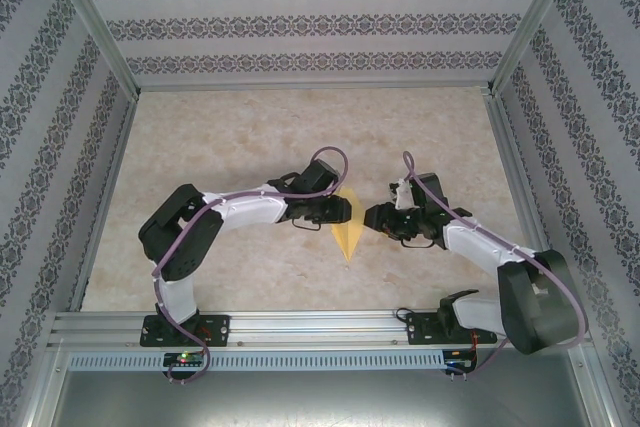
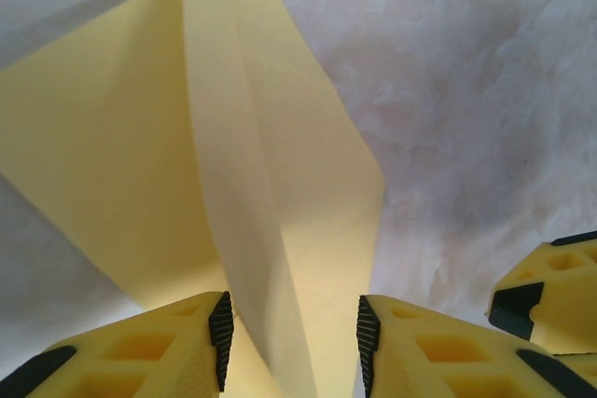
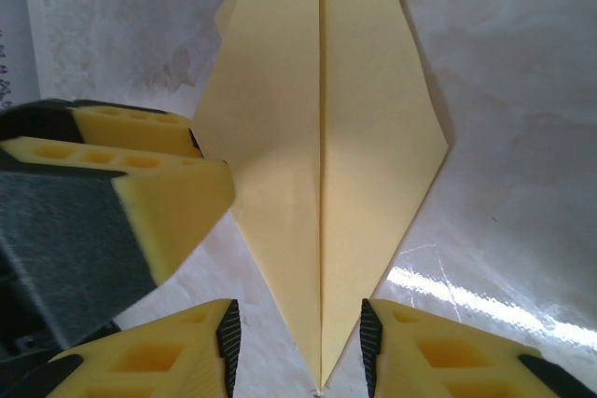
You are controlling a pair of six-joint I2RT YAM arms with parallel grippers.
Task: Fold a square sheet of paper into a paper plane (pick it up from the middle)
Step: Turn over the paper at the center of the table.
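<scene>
On the overhead view the paper [image 1: 347, 235] lies on the desk [image 1: 250, 127] near its middle, right between my two sets of jaws, its sharp tip pointing back toward the arm bases.

The left jaws stand part open. On the left wrist view the black ribbed pads [image 2: 221, 337] sit either side of the paper [image 2: 308, 193] with a gap between them, clamping nothing. The paper's long centre fold runs up from that gap, and a paler band along it looks like a raised flap. The left arm [image 1: 240, 212] reaches in from the left with its elbow bent and its wrist turned toward the paper.

The right jaws are part open too. On the right wrist view the narrow tip of the paper [image 3: 322, 137] ends between the pads [image 3: 369, 342], and I cannot tell whether it touches them. The right arm [image 1: 480, 242] comes in from the right, elbow folded low, wrist facing the left one. A finger of the left jaws [image 3: 149, 193] pokes in just beside the paper's left edge.

The paper is thin, matte and mustard-yellow, creased into a long kite shape with one straight centre crease. The fingers are yellow blocks with square pockets. The desk is pale, mottled and marble-like.
</scene>
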